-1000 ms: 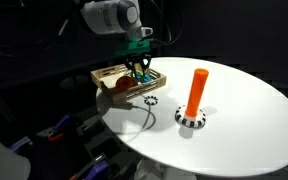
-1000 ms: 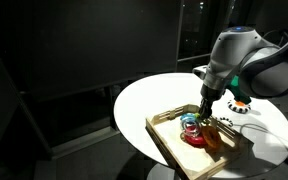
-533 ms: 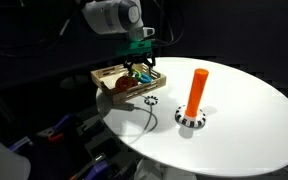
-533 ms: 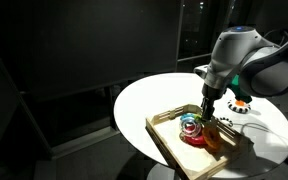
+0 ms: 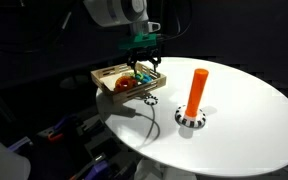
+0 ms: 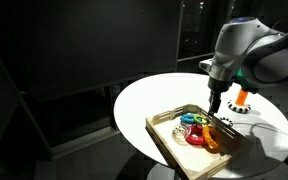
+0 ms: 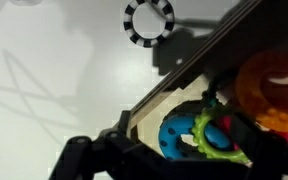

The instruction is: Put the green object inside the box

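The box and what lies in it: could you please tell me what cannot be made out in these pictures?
- Green object: wrist view, blurred; the dark gripper covers its lower edge, so whether it rests on the blue piece is unclear.
- Box: wrist view, cut off by the right and bottom edges.
- Coloured pieces: in both exterior views, too small to show fine detail.

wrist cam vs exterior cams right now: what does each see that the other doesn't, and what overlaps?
Wrist only: a close-up into the box, with the green object beside a blue piece and an orange ring.
Exterior only: the tall orange cylinder, the whole gripper, open above the box, and the full white table.
Shared: the box with coloured pieces inside, and the black-and-white ring on the table outside it.
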{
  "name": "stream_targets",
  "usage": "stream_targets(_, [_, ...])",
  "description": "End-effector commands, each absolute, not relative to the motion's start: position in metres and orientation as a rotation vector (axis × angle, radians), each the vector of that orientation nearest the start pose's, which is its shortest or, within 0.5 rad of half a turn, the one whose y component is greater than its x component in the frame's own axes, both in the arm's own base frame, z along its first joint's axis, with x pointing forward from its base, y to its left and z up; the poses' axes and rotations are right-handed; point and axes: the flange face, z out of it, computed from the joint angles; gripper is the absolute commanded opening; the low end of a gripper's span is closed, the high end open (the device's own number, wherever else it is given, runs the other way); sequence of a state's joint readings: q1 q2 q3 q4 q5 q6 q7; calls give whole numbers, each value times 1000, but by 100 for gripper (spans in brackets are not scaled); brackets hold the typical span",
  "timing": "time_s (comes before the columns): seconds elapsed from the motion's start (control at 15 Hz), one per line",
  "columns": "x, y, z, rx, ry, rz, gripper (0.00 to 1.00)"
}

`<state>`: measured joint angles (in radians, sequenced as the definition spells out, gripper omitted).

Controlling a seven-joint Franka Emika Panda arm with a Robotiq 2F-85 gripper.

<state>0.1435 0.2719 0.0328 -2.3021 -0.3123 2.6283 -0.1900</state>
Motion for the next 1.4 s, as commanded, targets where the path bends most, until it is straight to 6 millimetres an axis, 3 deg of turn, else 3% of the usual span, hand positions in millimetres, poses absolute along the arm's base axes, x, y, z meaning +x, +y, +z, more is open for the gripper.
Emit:
stream_targets(0.0, [519, 89, 255, -3138, -1010, -25, 100])
stream_targets(0.53, [496, 79, 292, -3076, -840, 167, 100])
stream_targets(0.87, [483, 74, 325, -3040, -629, 91, 100])
stream_targets(1.33, [465, 56, 371, -3110, -477, -22, 100])
